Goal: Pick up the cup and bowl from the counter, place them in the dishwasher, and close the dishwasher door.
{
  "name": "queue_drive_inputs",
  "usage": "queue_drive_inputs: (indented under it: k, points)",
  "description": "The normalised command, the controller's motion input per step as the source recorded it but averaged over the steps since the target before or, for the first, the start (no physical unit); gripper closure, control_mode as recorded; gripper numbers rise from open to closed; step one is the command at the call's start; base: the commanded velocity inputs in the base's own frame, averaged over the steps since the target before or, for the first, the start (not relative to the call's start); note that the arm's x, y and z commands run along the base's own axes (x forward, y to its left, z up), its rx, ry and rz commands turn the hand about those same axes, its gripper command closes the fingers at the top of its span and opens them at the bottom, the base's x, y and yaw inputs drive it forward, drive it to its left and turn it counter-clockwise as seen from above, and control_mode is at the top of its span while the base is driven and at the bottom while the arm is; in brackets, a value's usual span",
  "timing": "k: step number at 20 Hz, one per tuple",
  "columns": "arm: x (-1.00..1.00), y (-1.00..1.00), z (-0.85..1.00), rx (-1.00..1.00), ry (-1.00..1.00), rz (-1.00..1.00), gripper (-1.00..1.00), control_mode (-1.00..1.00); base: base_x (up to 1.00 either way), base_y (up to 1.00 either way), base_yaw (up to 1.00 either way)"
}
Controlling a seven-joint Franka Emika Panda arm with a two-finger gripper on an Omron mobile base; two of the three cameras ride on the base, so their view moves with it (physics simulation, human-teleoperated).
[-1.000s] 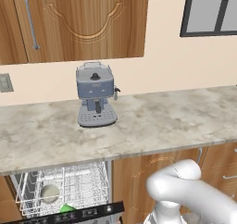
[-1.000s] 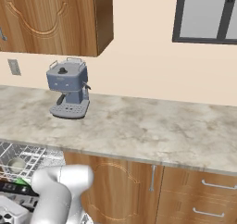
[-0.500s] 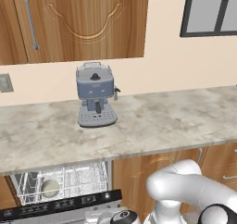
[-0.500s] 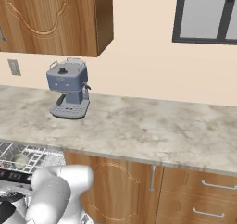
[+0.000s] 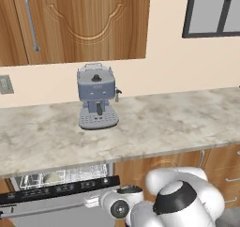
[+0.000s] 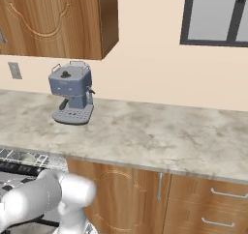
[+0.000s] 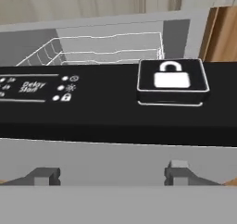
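Bowl [image 5: 50,177] inside dishwasher [image 5: 61,181] wire rack; door [image 5: 51,211] nearly shut.

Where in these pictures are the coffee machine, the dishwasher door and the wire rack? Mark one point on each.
coffee machine [image 5: 97,86]: left base view, front of its blue-grey body.
dishwasher door [image 7: 115,153]: hand view, grey panel below the black control strip.
wire rack [image 7: 111,45]: hand view, white rear wires.
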Motion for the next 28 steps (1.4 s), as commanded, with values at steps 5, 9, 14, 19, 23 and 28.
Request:
queue_drive_inputs:
  k: [5, 9, 14, 19, 23, 28]
  points:
    - [1.0, -1.0, -0.12, -0.12, 0.02, -0.13, -1.0, -1.0, 0.0, 0.0, 0.0]
    - [1.0, -1.0, -0.14, -0.12, 0.02, -0.13, -1.0, -1.0, 0.0, 0.0, 0.0]
    - [1.0, -0.89, -0.22, -0.09, 0.02, -0.13, -1.0, -1.0, 0.0, 0.0, 0.0]
    - [0.99, -0.63, -0.36, -0.07, 0.03, -0.13, -1.0, -1.0, 0.0, 0.0, 0.0]
    - [0.75, -0.39, -0.36, -0.01, 0.04, -0.13, -1.0, -1.0, 0.0, 0.0, 0.0]
    - [0.42, -0.18, -0.25, 0.0, 0.06, -0.06, -1.0, -1.0, 0.0, 0.0, 0.0]
